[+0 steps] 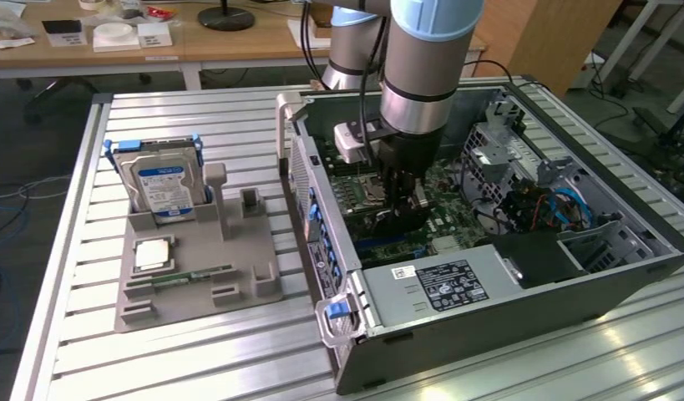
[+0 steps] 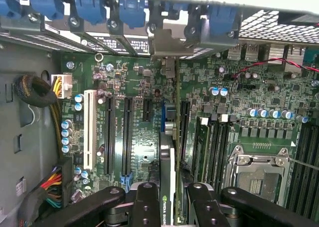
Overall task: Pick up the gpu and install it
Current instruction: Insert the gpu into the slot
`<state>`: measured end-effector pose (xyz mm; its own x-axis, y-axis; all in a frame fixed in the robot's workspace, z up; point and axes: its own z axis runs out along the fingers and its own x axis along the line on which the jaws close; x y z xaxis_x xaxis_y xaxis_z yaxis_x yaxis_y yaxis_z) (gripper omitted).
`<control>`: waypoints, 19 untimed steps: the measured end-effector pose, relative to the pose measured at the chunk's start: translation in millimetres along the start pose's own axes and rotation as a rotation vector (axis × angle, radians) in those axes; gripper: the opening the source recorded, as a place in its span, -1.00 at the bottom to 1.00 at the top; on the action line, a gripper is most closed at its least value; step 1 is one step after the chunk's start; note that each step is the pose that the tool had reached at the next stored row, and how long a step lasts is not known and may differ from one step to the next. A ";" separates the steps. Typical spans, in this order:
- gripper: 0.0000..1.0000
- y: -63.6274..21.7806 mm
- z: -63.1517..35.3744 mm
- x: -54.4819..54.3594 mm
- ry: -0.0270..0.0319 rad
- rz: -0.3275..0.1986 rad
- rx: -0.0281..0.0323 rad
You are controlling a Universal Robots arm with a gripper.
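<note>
My gripper (image 1: 397, 215) reaches down into the open computer case (image 1: 609, 276), low over the motherboard (image 1: 453, 230). In the wrist view the gripper (image 2: 172, 203) is shut on the gpu (image 2: 168, 157), which I see edge-on between the two black fingers (image 2: 146, 204). The thin card stands upright and runs away from the fingers toward the case's rear wall, where its silvery bracket end (image 2: 167, 45) meets the slot openings. The card's lower edge lies along a slot between the black expansion slots (image 2: 127, 134) and the memory slots (image 2: 212, 147). Whether it is seated I cannot tell.
A grey parts holder (image 1: 197, 292) at the exterior view's left carries a hard drive (image 1: 164, 188), a processor chip (image 1: 152, 251) and a memory stick (image 1: 194, 275). Inside the case are the power supply (image 1: 448, 284), drive cage (image 1: 504, 159), processor socket (image 2: 256, 174) and cable bundle (image 2: 35, 92).
</note>
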<state>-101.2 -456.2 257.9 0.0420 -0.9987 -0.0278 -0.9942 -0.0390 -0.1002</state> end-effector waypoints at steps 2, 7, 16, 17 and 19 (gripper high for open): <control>-0.47 0.0 0.0 0.0 0.0000 0.000 0.0000; -0.47 0.2 0.0 0.3 0.0001 0.001 0.0001; -0.47 0.1 -0.8 1.4 0.0017 0.013 0.0003; -0.47 0.0 -1.1 1.4 0.0019 0.015 0.0004; -0.47 -0.1 -1.3 1.5 0.0040 0.023 0.0007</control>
<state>-101.1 -457.7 259.2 0.0187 -0.9995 -0.0262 -0.9948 -0.0159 -0.1003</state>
